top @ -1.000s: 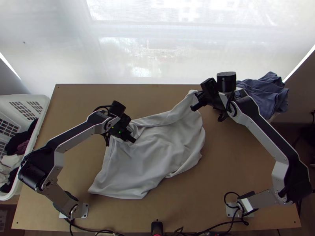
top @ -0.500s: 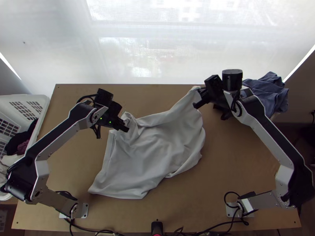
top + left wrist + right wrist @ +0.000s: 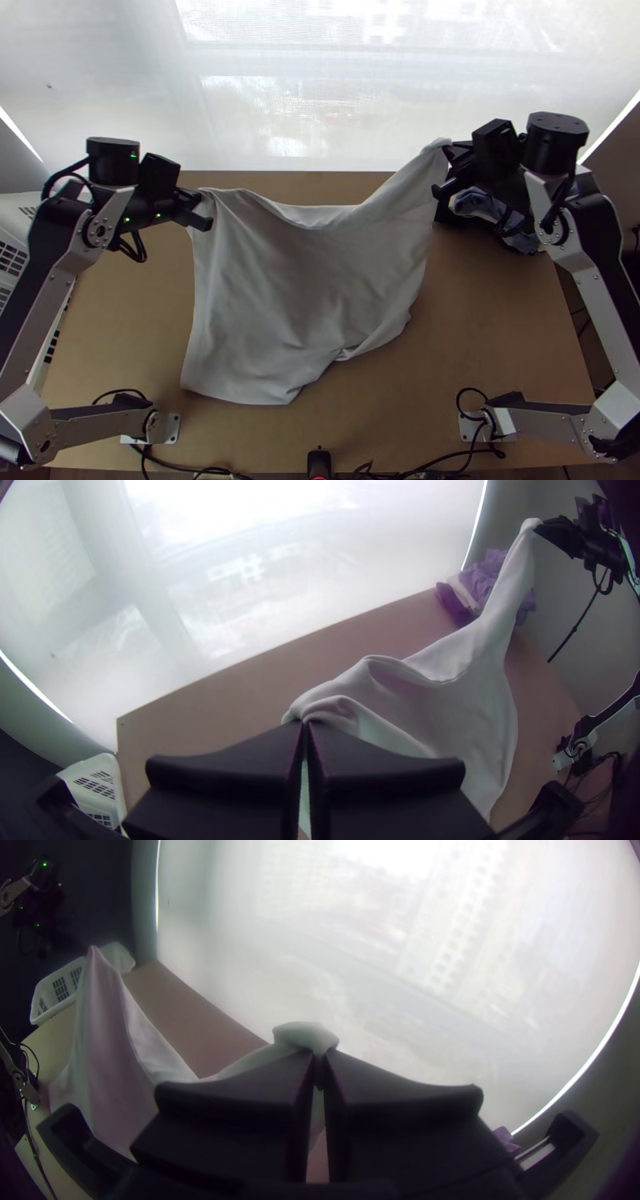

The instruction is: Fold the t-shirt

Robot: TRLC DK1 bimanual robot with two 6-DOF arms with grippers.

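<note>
T-shirt [image 3: 304, 280] between white basket [image 3: 103, 768] and blue cloth [image 3: 478, 204]

Left arm: silver-grey link [image 3: 44, 328] with black backing, small screws along its edge
Right arm: same build, silver-grey link [image 3: 600, 300] on black
Wrist motors: black cylinders, left one [image 3: 113, 162] at 10 o'clock in top view; right one [image 3: 554, 144] at 2 o'clock, flat top with small screws
Lights: small green points [image 3: 126, 219] on left wrist
Joint hub: round, metallic [image 3: 100, 232], ringed with screws
Cables: black, looped at left wrist [image 3: 138, 250] and by right base [image 3: 472, 390]
Base plates: silver, bolted; left [image 3: 173, 429] at 7 o'clock, right [image 3: 467, 427] at 5 o'clock
Jaws: wide, flat, black, narrowing to the tips
</note>
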